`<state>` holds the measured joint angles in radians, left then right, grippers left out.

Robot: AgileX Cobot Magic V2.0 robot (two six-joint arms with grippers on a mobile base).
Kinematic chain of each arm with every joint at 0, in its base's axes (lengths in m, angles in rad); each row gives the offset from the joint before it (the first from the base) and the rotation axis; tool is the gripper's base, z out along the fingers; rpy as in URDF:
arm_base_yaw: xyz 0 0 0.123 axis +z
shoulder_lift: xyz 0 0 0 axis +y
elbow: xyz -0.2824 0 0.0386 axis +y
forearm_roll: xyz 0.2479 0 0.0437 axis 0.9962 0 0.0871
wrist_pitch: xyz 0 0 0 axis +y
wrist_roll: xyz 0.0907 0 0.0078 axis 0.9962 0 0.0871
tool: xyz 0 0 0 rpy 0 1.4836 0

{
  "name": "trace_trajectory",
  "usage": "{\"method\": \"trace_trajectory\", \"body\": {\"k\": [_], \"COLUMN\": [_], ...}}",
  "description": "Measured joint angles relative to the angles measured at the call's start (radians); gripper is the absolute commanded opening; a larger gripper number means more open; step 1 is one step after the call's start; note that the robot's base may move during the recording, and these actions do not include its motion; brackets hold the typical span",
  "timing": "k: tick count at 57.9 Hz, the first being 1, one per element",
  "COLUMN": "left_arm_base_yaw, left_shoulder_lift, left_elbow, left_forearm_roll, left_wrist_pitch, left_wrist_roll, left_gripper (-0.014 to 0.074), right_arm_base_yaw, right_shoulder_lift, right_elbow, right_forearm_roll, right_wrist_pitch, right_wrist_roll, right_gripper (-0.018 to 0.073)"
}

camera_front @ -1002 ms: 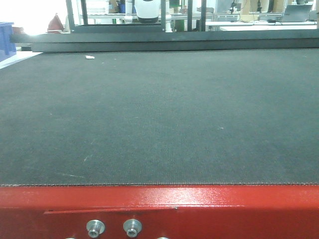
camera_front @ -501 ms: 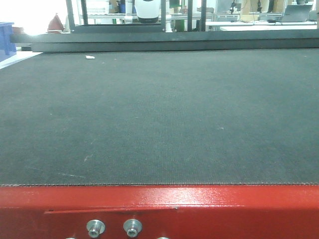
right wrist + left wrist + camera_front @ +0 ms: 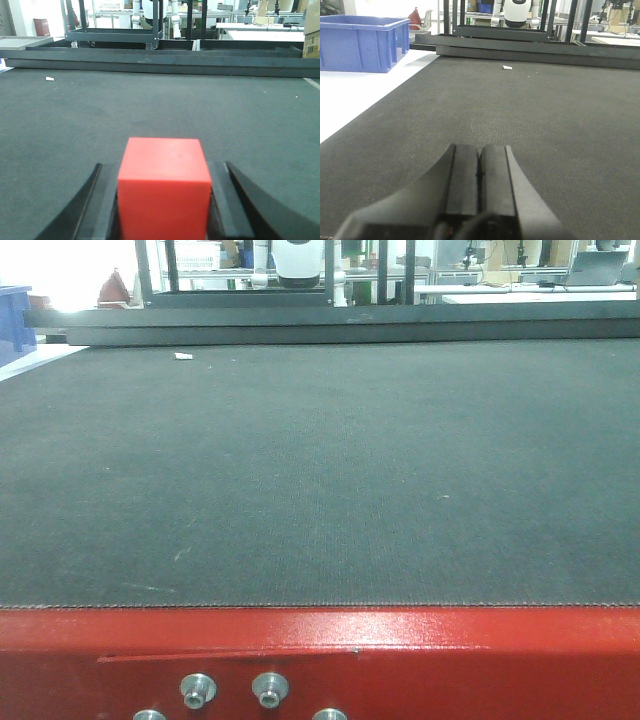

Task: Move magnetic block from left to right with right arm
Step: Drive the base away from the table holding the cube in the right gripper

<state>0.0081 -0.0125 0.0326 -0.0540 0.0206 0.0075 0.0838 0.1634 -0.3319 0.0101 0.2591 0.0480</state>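
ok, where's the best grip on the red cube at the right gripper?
Pinch the red cube on its two opposite flat side faces, mid-height, coming straight in along the wrist axis. Its faces sit square to the right gripper, whose fingers flank both sides.

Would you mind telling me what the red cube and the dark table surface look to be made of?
The red cube: probably plastic, matte; even colour, crisp edges, only faint sheen. The table surface: seems woven fabric or carpet-like mat; fine ribbed texture, stitched-looking front edge.
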Motion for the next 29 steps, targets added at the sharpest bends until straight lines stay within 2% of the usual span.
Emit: {"method": "trace_trajectory", "body": {"k": [29], "left_arm_base_yaw": [0.000], "left_shoulder_lift": [0.000], "left_elbow": [0.000], "left_forearm_roll": [0.000], "left_wrist_pitch": [0.000], "left_wrist_roll": [0.000], "left_gripper": [-0.0126], "right_arm_base_yaw": [0.000], "right_shoulder_lift": [0.000], "right_elbow": [0.000], "right_forearm_roll": [0.000], "right_wrist_pitch": [0.002], "right_wrist_roll": [0.000], "right_gripper": [0.0329]}}
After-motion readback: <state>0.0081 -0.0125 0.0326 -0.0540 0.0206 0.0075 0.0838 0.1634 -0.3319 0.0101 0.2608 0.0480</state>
